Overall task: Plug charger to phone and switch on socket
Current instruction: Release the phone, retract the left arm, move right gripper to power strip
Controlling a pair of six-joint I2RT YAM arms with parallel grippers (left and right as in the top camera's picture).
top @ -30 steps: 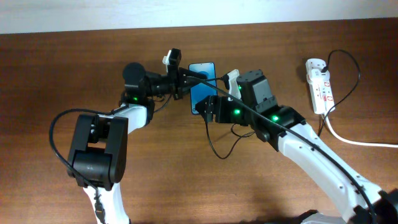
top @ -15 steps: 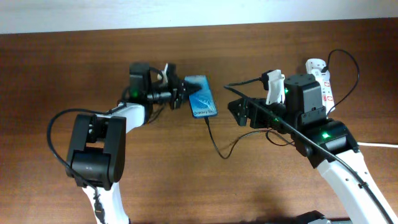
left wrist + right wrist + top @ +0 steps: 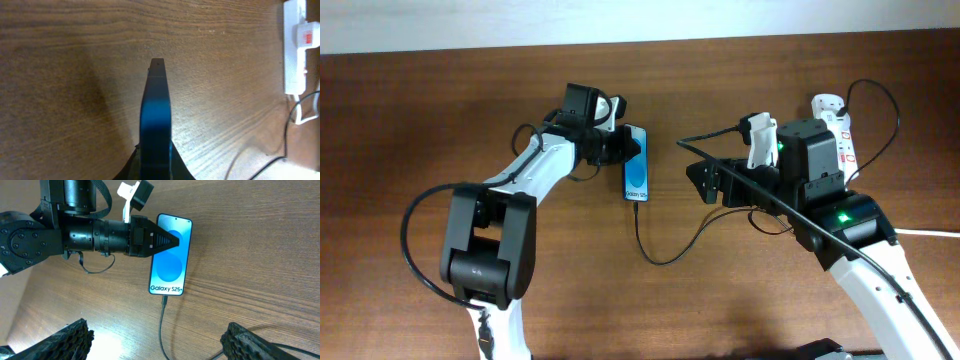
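The phone (image 3: 636,168) shows its blue screen upward near the table's middle; it also shows in the right wrist view (image 3: 171,255). My left gripper (image 3: 623,148) is shut on its long left edge. In the left wrist view the phone (image 3: 155,110) runs edge-on between my fingers. The charger (image 3: 650,250), a thin black cable, has its plug in the phone's near end (image 3: 164,299) and loops toward the right. My right gripper (image 3: 705,182) is wide open and empty, right of the phone; its fingers (image 3: 60,342) are clear of the cable. The white socket (image 3: 833,135) lies at the far right.
The socket's thick white cord (image 3: 895,225) runs off the right edge. A black cable (image 3: 880,100) loops from the socket's far end. The socket also shows in the left wrist view (image 3: 295,45). The table's back edge meets a pale wall.
My right arm has pulled back to the right, away from the phone, and has stayed there. My left gripper has turned the phone straight and shifted it slightly. The cable stays attached.
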